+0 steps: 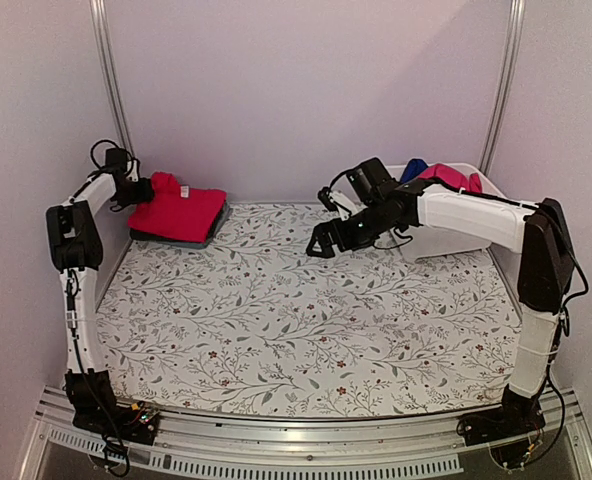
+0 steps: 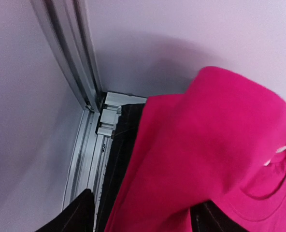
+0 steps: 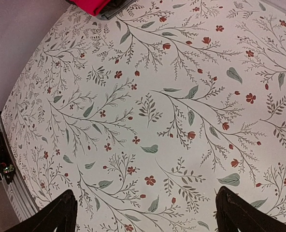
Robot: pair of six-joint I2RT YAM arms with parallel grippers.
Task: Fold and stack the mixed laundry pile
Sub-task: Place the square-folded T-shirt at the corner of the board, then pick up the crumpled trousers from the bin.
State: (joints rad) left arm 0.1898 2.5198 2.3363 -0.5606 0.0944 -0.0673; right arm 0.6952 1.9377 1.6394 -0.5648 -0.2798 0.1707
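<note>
Laundry at the far side of the bench, split between two places. At the far left corner, the red tee lies folded into a flat rectangle on top of the dark charcoal garment, which shows only as a thin dark margin along the near and right edges. The tee's far left end is bunched into a raised hump, with a small white label beside it. In the left wrist view the same cloth looks bright pink and smooth, with a curved ribbed neckline at lower right.

The left pincer sits at that bunched end, close to the aluminium corner post. Its fingers stand apart at the bottom of the wrist view, with a fold of the tee filling the gap between them. Whether the pads touch the cloth cannot be told.

At the far right, the white tub holds the royal blue garment and the magenta-pink garment, both crumpled and rising above the rim, the blue one to the left of the pink.

The right arm reaches leftward from in front of the tub. The right pincer hangs over the floral cloth near the middle of the bench, well apart from the folded stack. Its jaws are spread wide with nothing between them, and only the leaf-and-flower print shows beneath.
</note>
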